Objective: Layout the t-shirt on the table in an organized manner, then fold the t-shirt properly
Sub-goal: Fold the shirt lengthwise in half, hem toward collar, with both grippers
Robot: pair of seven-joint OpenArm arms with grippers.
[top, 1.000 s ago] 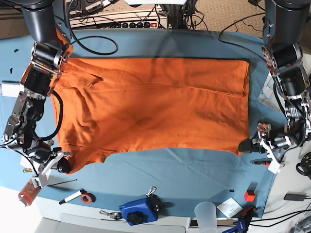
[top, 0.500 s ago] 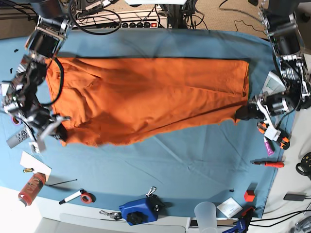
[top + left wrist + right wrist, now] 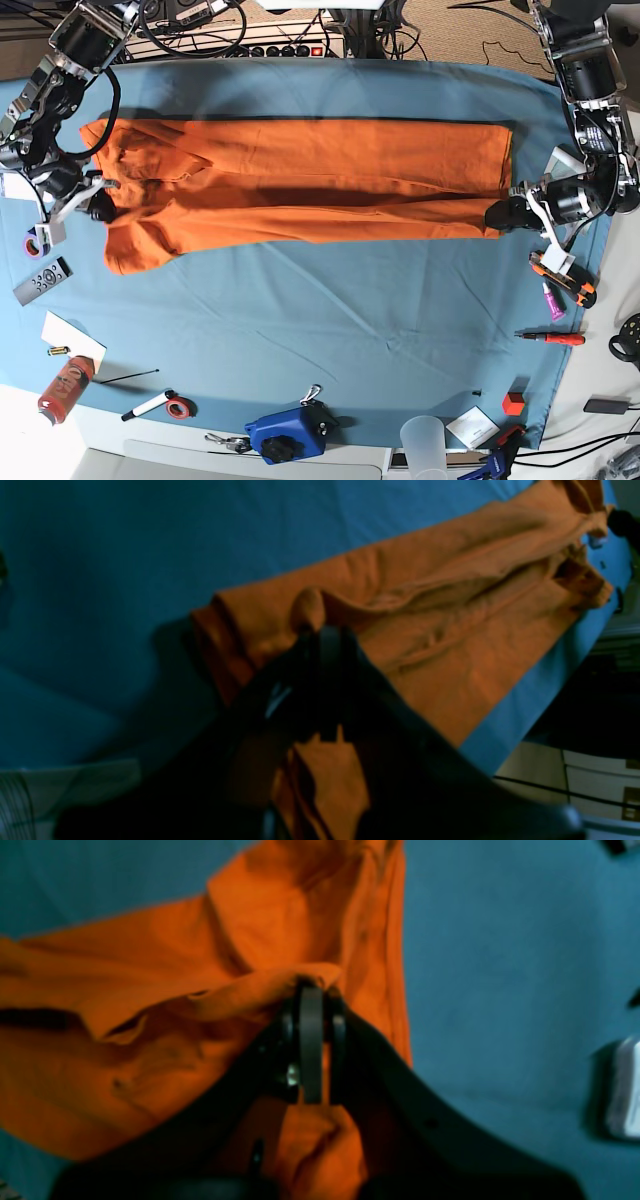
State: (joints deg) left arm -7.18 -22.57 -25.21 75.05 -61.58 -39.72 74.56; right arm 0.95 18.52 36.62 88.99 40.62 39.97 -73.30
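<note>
The orange t-shirt (image 3: 300, 180) lies as a long band across the far half of the blue-covered table (image 3: 330, 330), its near edge lifted and doubled toward the back. At the band's right end my left gripper (image 3: 503, 216) is shut on the near hem corner; in the left wrist view the left gripper (image 3: 320, 630) pinches a fold of the t-shirt (image 3: 450, 630). At the left end my right gripper (image 3: 100, 205) is shut on the sleeve-side edge; in the right wrist view the right gripper (image 3: 312, 987) clamps a raised flap of the t-shirt (image 3: 150, 990).
Along the near edge sit a blue device (image 3: 290, 432), a plastic cup (image 3: 425, 440), a marker (image 3: 150, 405) and a red can (image 3: 65, 385). A remote (image 3: 40, 280) lies at left. A red screwdriver (image 3: 555, 338) and orange-handled tool (image 3: 565, 278) lie at right.
Both grippers have carried the shirt's near edge away from the table's front toward the back, so the wide spread shirt has become a narrower band.
</note>
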